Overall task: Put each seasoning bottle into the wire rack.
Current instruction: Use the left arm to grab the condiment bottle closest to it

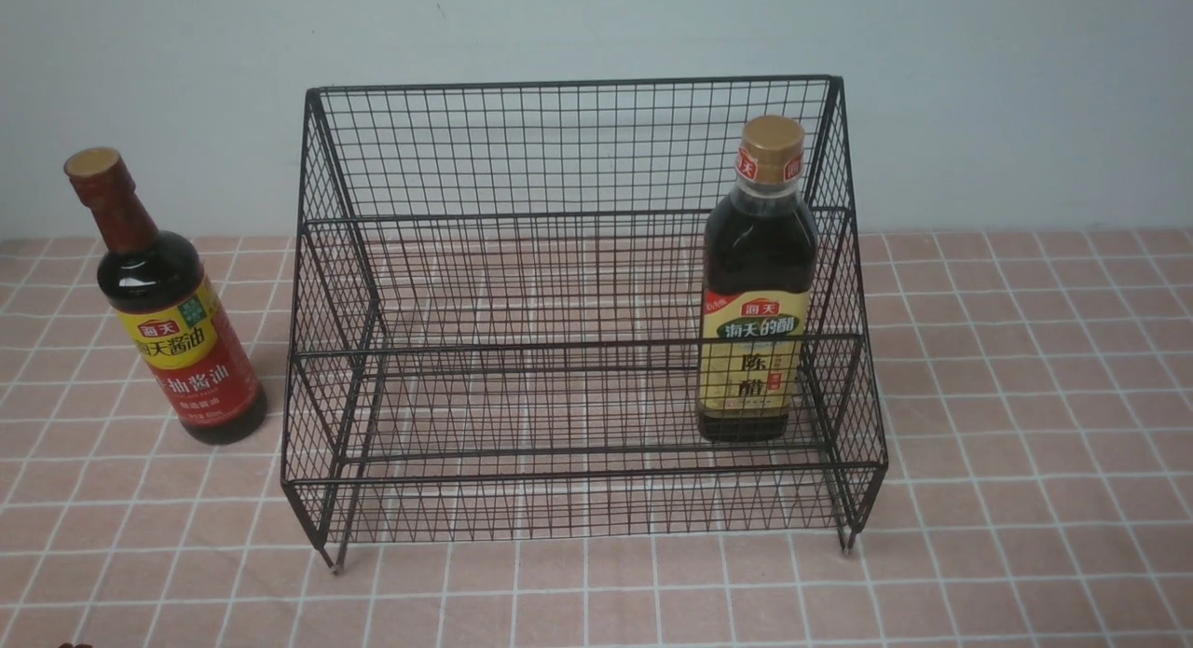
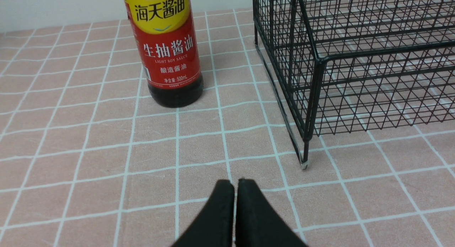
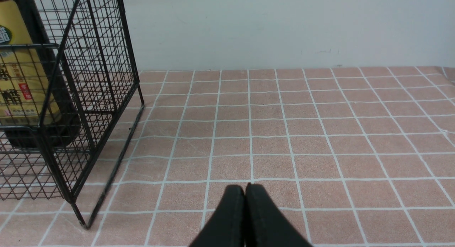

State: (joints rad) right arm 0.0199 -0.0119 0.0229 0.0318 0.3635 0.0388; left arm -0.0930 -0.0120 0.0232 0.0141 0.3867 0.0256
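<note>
You have one bottle left to move: the slim long-necked bottle (image 1: 168,303) stands on the bench (image 1: 1025,396) to the left of the wire rack (image 1: 573,86), near its left wall but not touching it. The gold-capped bottle (image 1: 757,294) already stands upright inside the rack at its right end. Both the left gripper (image 2: 235,184) and the right gripper (image 3: 245,188) hang low over bare bench with their jaws pressed together and nothing between them. You will need to open the left one before you approach. Expect the slim bottle to be stiff and fairly heavy for its width, since dark liquid fills it up to the shoulder. Its wall and glossy red-and-yellow label look smooth and likely slippery, and you cannot tell glass from plastic, so treat it as breakable. Its long axis is vertical, with the cap up, the base flat on the bench and the label facing you. It is tall on a narrow base, so a nudge near the neck would probably tip it. Take hold across the round body at the labelled part, below the shoulder, with the jaws level and squarely either side. The tapered neck would give a poorer grip and let the weight swing. Keep it upright as you lift it over the rack's front rail.
</note>
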